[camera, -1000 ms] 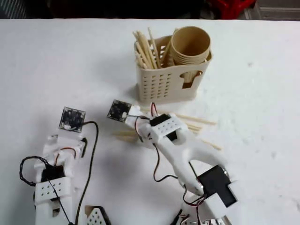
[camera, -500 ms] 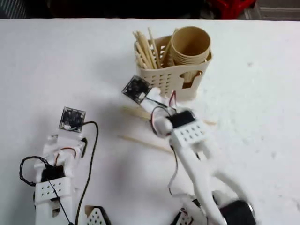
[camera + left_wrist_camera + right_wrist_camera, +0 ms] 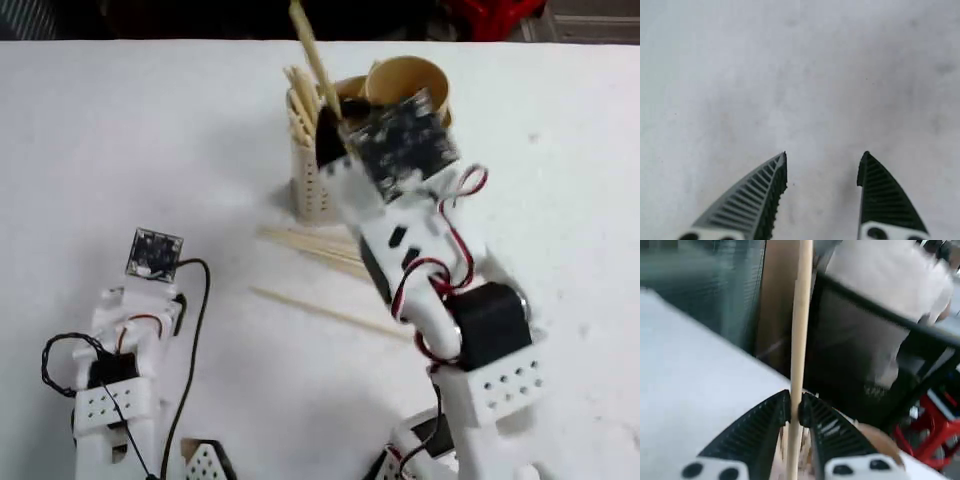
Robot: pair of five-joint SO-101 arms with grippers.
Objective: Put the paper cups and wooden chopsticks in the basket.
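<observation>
Left end effector: parted, over bare desk. Loose chopsticks: we count a few flat on the desk in front of the basket; we judge them light, stiff, smooth and prone to roll or pivot, best pinched near mid-length. Right end effector: clamped on one chopstick, held roughly upright above the basket, beside the stacked paper cups sitting inside it.

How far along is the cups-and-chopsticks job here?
Done: paper cups and several chopsticks stand in the basket. In hand: the right tool is shut on one chopstick, upright at the basket. Left: loose chopsticks lie on the table; the left tool is open, holding nothing.
</observation>
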